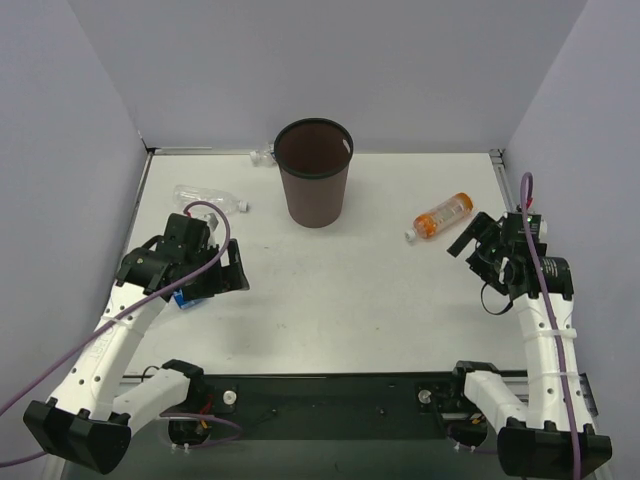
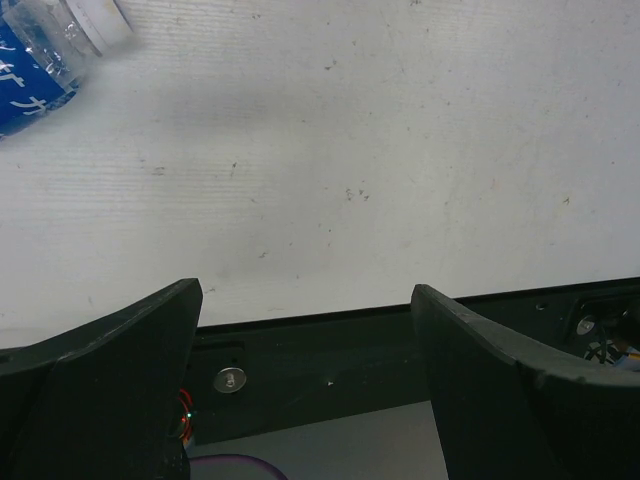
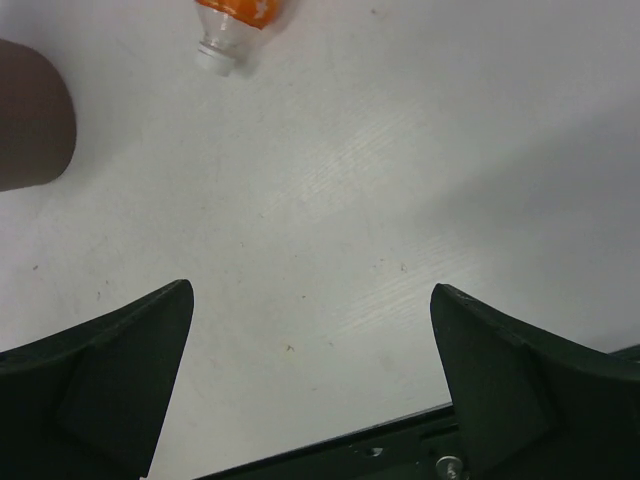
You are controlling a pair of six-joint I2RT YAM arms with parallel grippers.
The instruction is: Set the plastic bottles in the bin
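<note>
The dark brown bin stands upright at the back middle of the table. An orange bottle lies to its right; its neck and cap show in the right wrist view. A clear bottle lies at the left, and another lies behind the bin's left side. A blue-labelled bottle lies mostly hidden under my left arm and shows in the left wrist view. My left gripper is open and empty, beside that bottle. My right gripper is open and empty, just right of the orange bottle.
Grey walls close the table at the back and both sides. A black rail with the arm bases runs along the near edge and shows in the left wrist view. The bin's side shows in the right wrist view.
</note>
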